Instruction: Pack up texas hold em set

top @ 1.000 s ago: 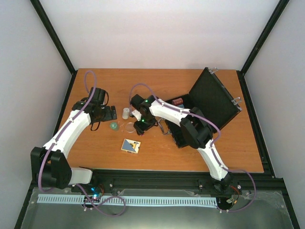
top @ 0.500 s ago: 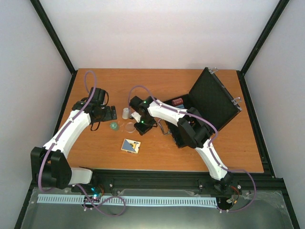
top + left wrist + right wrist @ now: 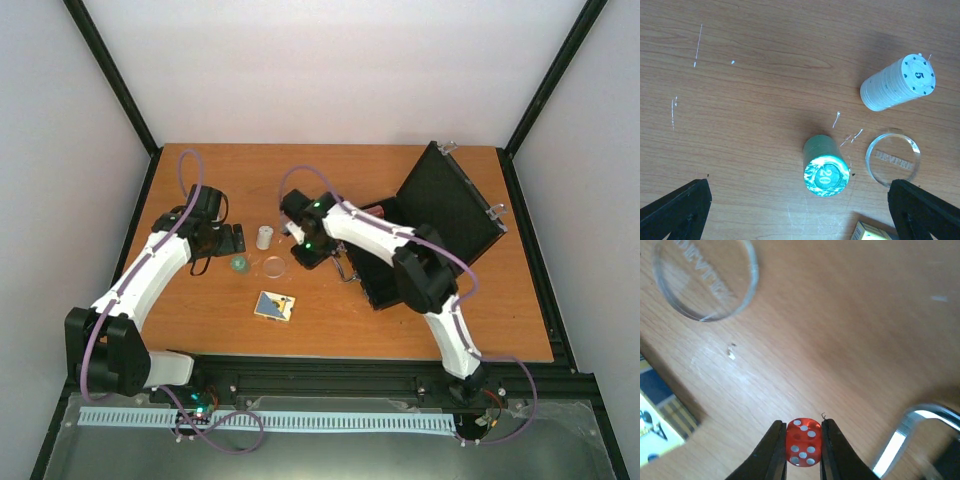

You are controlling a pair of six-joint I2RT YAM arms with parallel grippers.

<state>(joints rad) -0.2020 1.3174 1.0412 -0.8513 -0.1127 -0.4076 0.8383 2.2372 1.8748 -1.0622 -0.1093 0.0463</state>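
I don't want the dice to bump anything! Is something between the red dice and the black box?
Only the metal handle sticks out between the red die, pinched in the right gripper's jaws, and the open black case. If the die is lifted over that, nothing else visible blocks it.

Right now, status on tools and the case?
Left tool open over teal chips. Right tool shut on red die. Case open, handle close by.

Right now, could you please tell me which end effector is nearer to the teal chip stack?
Left. The left end effector is open close by the teal chip stack; the right end effector, shut on a red die, sits farther off, past the clear disc.
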